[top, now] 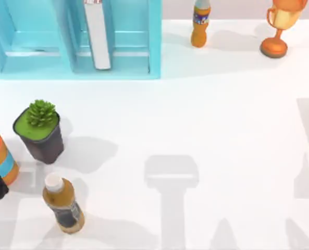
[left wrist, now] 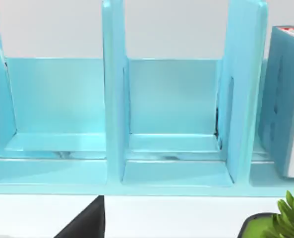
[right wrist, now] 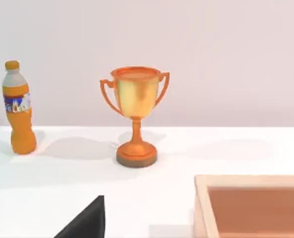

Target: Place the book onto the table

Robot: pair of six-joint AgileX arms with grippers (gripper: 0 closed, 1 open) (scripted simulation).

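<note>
One book upright in shelf.

The setting is a rendered tabletop test scene, not a lived-in room: a plain white table with a blank pale wall behind it. The far left corner carries a cyan shelf unit. Unrelated props are scattered about: an orange trophy, an orange soda bottle, a potted succulent.

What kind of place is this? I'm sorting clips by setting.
Probably a simulated tabletop workspace, not a real room: a plain white table holding a cyan shelf unit with a book, a trophy and a potted succulent.
</note>
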